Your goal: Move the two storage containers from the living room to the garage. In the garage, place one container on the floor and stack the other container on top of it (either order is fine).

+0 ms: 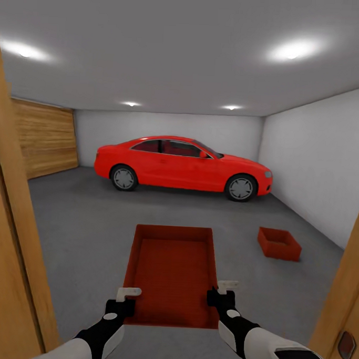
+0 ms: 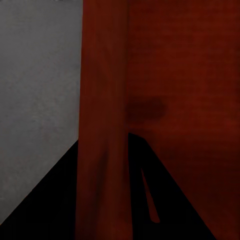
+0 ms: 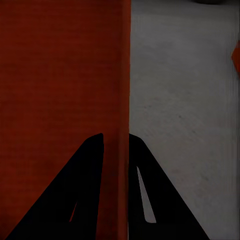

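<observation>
gripping the near container point(image 1: 173, 271), left tool point(image 1: 125, 297) and right tool point(image 1: 220, 291) clamp its walls.

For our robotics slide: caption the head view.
Both grippers hold a red container in the garage, another container on the floor.

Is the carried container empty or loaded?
Empty: the carried container shows only its bare red bottom, open top up.

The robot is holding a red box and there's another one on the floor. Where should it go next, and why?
Probably roll forward and to the right, toward the small red-orange open-top box on the dark grey concrete floor. The left end effector and right end effector each clamp a side wall of the carried red-orange open-top box, which must be stacked on the other one.
</observation>
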Motion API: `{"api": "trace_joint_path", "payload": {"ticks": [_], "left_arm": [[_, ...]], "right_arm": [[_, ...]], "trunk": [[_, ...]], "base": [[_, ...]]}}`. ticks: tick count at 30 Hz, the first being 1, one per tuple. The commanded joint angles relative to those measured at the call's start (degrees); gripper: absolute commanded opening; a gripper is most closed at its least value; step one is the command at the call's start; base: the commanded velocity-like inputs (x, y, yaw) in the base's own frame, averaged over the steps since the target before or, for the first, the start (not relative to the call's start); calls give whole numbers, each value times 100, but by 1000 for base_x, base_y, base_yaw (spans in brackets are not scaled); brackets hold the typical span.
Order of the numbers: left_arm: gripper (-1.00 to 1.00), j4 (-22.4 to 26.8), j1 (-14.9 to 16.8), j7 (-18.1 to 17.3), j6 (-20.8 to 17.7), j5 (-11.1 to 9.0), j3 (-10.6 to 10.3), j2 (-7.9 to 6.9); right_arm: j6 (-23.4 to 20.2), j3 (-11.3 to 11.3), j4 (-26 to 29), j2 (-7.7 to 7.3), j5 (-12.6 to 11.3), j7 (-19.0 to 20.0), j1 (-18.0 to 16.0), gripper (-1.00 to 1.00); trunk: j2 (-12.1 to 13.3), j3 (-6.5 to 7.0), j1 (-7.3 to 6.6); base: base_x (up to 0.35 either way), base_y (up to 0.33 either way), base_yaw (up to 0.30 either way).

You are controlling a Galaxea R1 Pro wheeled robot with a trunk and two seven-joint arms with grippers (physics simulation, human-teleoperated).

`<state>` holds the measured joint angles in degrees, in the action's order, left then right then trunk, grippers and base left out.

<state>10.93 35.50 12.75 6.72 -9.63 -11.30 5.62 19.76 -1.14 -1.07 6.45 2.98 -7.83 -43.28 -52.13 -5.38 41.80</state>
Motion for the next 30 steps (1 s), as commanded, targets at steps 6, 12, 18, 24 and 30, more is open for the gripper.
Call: {"api": "trace_joint_path", "payload": {"ticks": [6, 12, 18, 24, 30], "left_arm": [[-100, 14, 10, 85, 31, 14, 322, -69], [-100, 21, 10, 87, 27, 14, 322, -61], [-100, 18, 10, 87, 24, 6, 322, -61], [-100, 15, 10, 87, 25, 12, 322, -69], [-100, 14, 10, 87, 28, 14, 322, -70]], "right_arm": [[28, 193, -16, -40, -78, -52, -5, -100], [28, 193, -16, -39, -78, -52, -5, -100], [28, 193, -16, -38, -78, -52, -5, -100], [28, 193, -14, -38, -78, -52, -5, -100], [28, 193, -16, -38, -78, -52, -5, -100]], "trunk": [[-7, -9, 2], [-7, -9, 2], [-7, -9, 2], [-7, -9, 2], [-7, -9, 2]], "base": [[26, 17, -42], [0, 0, -1], [63, 0, 0], [293, 0, 0], [318, 0, 0]]}}
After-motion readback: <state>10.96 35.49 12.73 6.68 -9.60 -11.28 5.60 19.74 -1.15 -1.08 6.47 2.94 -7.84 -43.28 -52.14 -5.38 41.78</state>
